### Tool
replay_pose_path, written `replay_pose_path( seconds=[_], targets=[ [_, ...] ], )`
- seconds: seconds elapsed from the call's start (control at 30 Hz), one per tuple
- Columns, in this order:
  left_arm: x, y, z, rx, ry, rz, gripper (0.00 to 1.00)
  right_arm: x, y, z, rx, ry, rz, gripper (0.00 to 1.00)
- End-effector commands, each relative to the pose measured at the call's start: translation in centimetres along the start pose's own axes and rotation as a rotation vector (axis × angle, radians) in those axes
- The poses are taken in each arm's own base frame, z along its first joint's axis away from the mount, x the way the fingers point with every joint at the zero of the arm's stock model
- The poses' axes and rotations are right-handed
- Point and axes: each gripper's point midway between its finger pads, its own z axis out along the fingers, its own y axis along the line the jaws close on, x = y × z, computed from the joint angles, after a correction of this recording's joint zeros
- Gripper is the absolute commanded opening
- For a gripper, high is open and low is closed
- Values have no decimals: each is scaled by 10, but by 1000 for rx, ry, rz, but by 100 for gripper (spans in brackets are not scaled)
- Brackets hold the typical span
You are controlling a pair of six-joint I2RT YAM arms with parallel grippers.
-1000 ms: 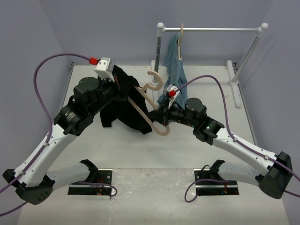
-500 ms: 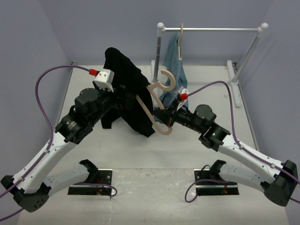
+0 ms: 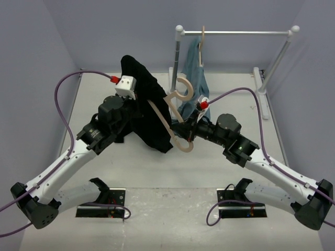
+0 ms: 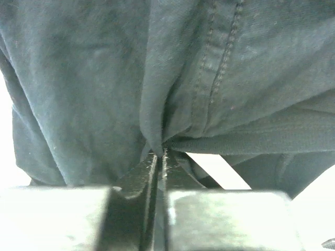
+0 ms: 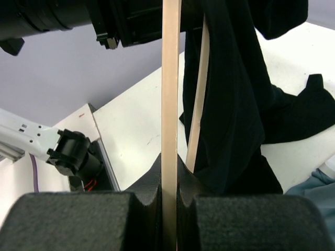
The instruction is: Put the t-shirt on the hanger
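The black t-shirt (image 3: 149, 99) hangs lifted in the middle of the top view, its lower part trailing onto the table. My left gripper (image 3: 137, 100) is shut on its cloth; the left wrist view shows the jaws pinching a fold (image 4: 157, 146) by a stitched seam. The tan wooden hanger (image 3: 172, 119) is tilted, hook (image 3: 184, 89) up, one arm reaching into the shirt. My right gripper (image 3: 180, 130) is shut on the hanger's lower end; in the right wrist view the wooden bar (image 5: 170, 104) stands between the jaws, with the black shirt (image 5: 235, 94) to its right.
A white clothes rail (image 3: 235, 33) stands at the back right. A second hanger with a blue-grey garment (image 3: 194, 73) hangs from it, just behind the held hanger. Purple cables loop over both arms. The table's back edge meets the wall.
My left gripper has lowered the t-shirt a little. My right gripper has held the hanger about steady.
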Motion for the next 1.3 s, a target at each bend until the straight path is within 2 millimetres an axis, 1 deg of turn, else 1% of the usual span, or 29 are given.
replay_pose_path(
  seconds=[0.0,0.07,0.13,0.17,0.23,0.3,0.33,0.37,0.47,0.5,0.57,0.63,0.67,0.7,0.73,0.77,0.8,0.83,0.87,0.9,0.93,1.0,1.07,1.1,1.13,1.17,1.2,1.23,1.27],
  targets=[
    [-8,-11,3,52,-41,-29,0,-64,6,-2,37,-172,-34,0],
    [-5,-18,-1,97,-37,-54,0,-58,-10,4,117,-145,-31,0],
    [-4,-41,-8,217,-19,-102,0,-68,-22,11,197,-112,-44,0],
    [-7,-48,-12,258,-26,-123,0,-59,-33,13,252,-62,-45,0],
    [-13,-64,-20,344,-33,-161,0,-56,-42,21,292,-28,-40,0],
    [-27,-75,-29,408,-64,-182,0,-48,-42,28,272,-3,-36,0],
    [-30,-74,-29,398,-71,-183,0,-45,-37,29,241,2,-36,0],
    [-29,-69,-29,370,-63,-173,0,-51,-29,27,203,-29,-29,0],
    [-24,-42,-20,215,-54,-138,0,-51,-24,23,182,-34,-21,0],
    [-23,-39,-20,202,-49,-134,0,-50,-23,21,182,-24,-23,0],
    [-19,-42,-20,222,-44,-130,0,-50,-22,20,178,-17,-27,0],
    [-16,-71,-26,384,-23,-134,0,-55,-23,21,194,-19,-25,0],
    [-19,-76,-25,409,-35,-138,0,-52,-26,22,204,-5,-21,0],
    [-18,-99,-34,534,-20,-155,0,-53,-32,23,246,5,-19,0],
    [-20,-109,-39,588,-18,-170,0,-54,-35,26,259,10,-21,0],
    [-28,-121,-45,640,-43,-182,0,-51,-43,27,298,31,-25,0],
    [-35,-136,-54,697,-56,-188,0,-43,-55,34,351,75,-30,0],
    [-38,-144,-60,732,-59,-193,0,-38,-64,40,386,109,-34,0],
    [-42,-151,-67,753,-66,-197,0,-40,-65,41,399,130,-36,0],
    [-52,-165,-83,802,-91,-199,0,-34,-70,48,411,174,-45,0],
    [-64,-168,-92,812,-122,-203,0,-30,-66,53,380,200,-53,0],
    [-82,-158,-100,758,-175,-221,0,-29,-59,57,327,189,-57,0],
    [-82,-135,-93,622,-170,-229,0,-28,-46,53,256,160,-50,0],
    [-79,-112,-82,477,-160,-245,0,-19,-44,50,229,167,-51,0],
    [-76,-92,-77,363,-153,-267,0,-21,-42,47,220,149,-57,0],
    [-67,-66,-72,210,-128,-281,5,-24,-40,41,217,131,-66,0],
    [-58,-52,-71,139,-96,-272,14,-26,-39,37,212,123,-75,0],
    [-56,-37,-71,54,-93,-275,24,-29,-37,32,206,111,-83,0],
    [-50,-18,-71,-52,-80,-270,31,-32,-36,28,203,101,-88,0]
  ],
)
